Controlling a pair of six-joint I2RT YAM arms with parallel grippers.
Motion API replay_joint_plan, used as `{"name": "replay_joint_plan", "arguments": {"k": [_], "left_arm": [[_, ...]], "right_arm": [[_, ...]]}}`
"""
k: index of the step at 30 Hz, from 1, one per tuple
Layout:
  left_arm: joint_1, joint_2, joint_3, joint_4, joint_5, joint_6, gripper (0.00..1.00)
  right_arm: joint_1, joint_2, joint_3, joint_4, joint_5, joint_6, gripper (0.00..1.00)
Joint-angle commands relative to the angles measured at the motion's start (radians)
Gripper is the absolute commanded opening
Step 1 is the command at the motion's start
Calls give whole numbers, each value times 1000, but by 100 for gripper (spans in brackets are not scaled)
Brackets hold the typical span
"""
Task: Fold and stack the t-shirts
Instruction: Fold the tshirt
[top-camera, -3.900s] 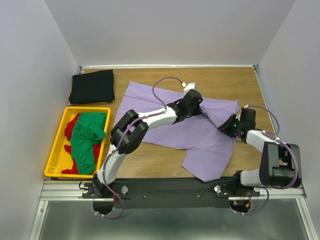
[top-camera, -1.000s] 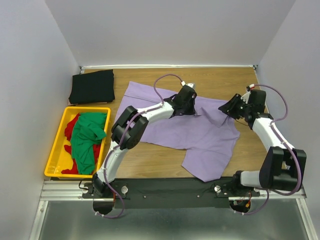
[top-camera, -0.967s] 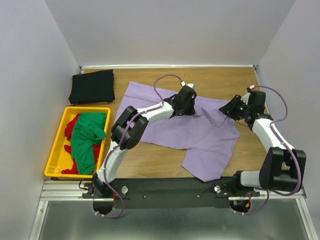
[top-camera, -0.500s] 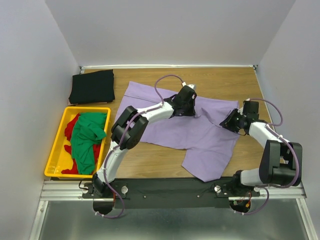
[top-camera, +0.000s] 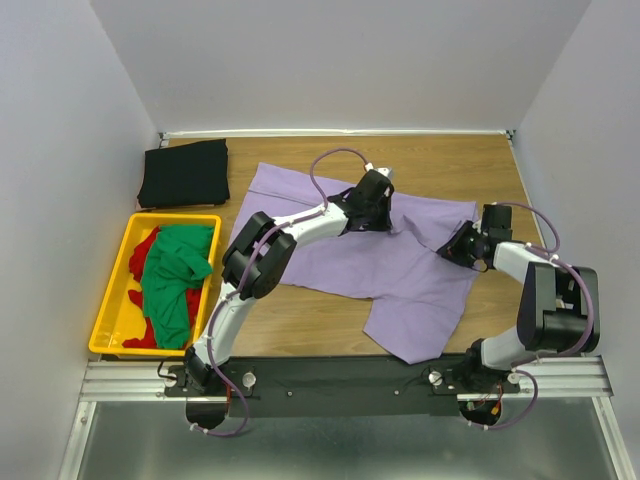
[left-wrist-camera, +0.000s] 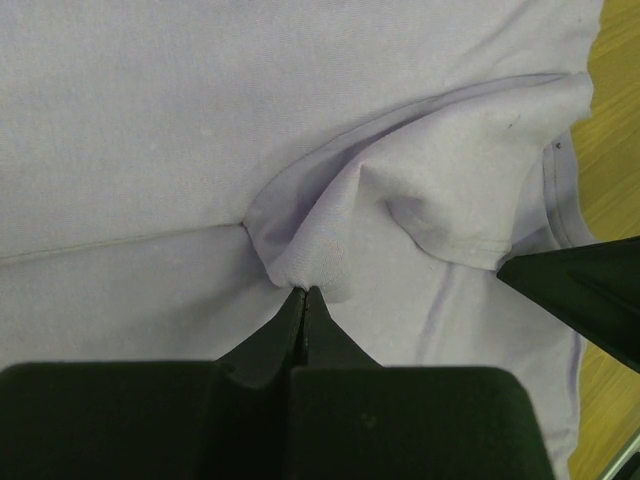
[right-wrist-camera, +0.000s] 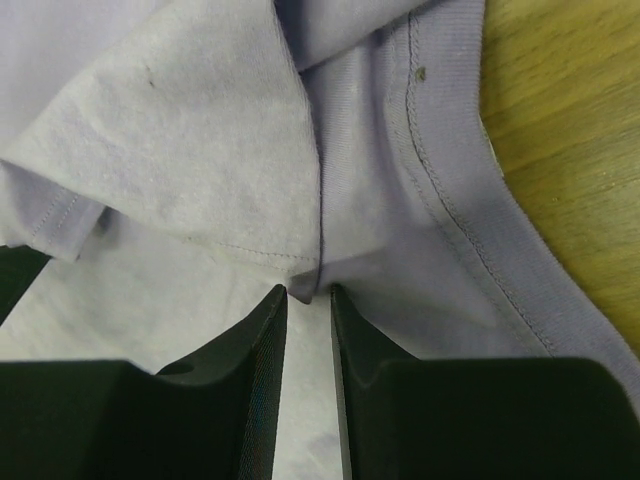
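We've got the left gripper (left-wrist-camera: 303, 293) pinching the lavender t-shirt (top-camera: 385, 268) at twelve o'clock, and the right gripper (right-wrist-camera: 308, 292) part open at its three o'clock edge.

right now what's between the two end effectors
Only lavender t-shirt cloth: a bunched fold runs from the left end effector to the right end effector, only the left pinching it. The top external and left wrist views show it.

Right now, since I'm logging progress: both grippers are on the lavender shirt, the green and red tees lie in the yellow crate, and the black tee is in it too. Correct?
Not quite. The top view shows the black tee folded on the table beyond the yellow crate, not in it. The rest stands.
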Motion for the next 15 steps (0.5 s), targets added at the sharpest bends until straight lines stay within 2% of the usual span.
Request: {"name": "replay_joint_plan", "arguments": {"k": [1,15], "left_arm": [[-1,-3,23,-16,20,14,0],[-4,-4,26,-16,24,14,0]], "right_arm": [[-4,16,-4,43,8,22,31],[-5,31,0,51,-1,42,30]]}}
